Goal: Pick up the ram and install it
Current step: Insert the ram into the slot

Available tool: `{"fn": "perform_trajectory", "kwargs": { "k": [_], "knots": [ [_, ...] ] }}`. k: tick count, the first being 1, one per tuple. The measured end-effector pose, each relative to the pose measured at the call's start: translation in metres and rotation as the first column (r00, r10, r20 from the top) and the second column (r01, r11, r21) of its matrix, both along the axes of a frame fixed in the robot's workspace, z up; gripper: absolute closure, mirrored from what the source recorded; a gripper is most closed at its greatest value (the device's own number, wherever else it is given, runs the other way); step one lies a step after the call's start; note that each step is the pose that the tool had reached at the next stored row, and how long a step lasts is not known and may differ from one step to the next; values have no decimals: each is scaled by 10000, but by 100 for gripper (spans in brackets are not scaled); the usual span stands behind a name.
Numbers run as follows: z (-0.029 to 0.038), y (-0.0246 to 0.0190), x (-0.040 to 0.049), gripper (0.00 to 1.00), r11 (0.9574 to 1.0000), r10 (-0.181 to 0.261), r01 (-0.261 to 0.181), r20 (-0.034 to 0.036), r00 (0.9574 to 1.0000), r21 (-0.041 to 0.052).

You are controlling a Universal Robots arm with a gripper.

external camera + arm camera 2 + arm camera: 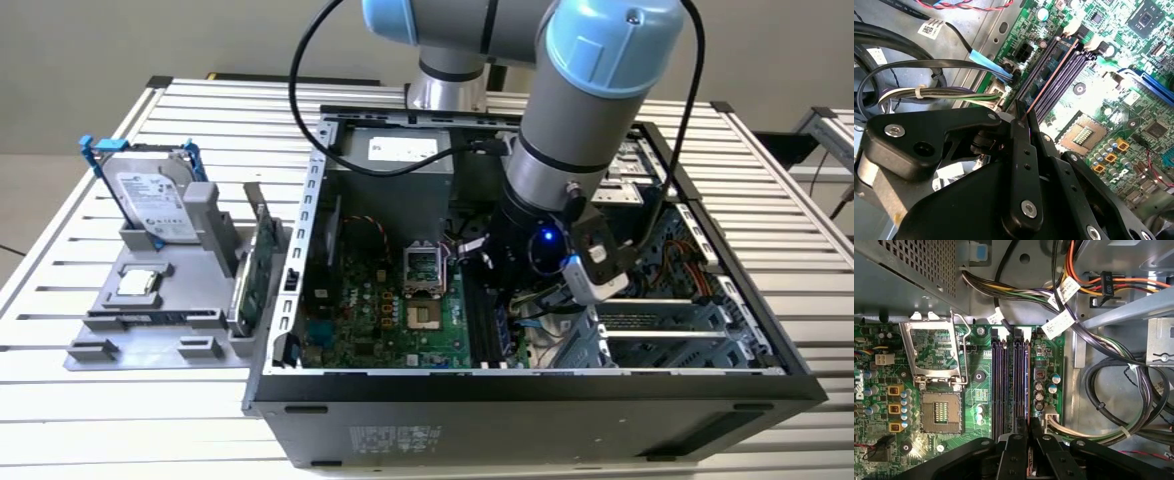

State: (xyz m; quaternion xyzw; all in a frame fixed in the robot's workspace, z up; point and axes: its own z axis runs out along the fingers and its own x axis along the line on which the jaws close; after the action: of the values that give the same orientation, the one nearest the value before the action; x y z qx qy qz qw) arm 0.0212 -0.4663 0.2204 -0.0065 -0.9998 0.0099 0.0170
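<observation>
An open computer case (534, 385) rests on a slatted metal table (120, 420). Inside it, the gripper (1021, 120) pinches the ram (1051, 75) edge-on, standing over the motherboard's (939, 385) memory slots (1009, 380).

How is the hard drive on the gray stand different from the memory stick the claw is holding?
The hard drive is a broad silver box in a blue frame; the memory stick is a thin strip. The hard drive stands in a gray stand outside the computer case; the memory stick is inside, over the slots, pinched by the claw. Both stand on edge.
</observation>
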Motion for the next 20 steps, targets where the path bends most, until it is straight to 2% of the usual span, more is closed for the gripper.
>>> {"fn": "perform_trajectory", "kwargs": {
  "k": [15, 20],
  "knots": [
    [-67, 10, 0, 100, 10000, -85, 85, 1, 10000, 0],
    [-69, 10, 0, 100, 10000, -87, 87, 0, 10000, -1]
  ]
}}
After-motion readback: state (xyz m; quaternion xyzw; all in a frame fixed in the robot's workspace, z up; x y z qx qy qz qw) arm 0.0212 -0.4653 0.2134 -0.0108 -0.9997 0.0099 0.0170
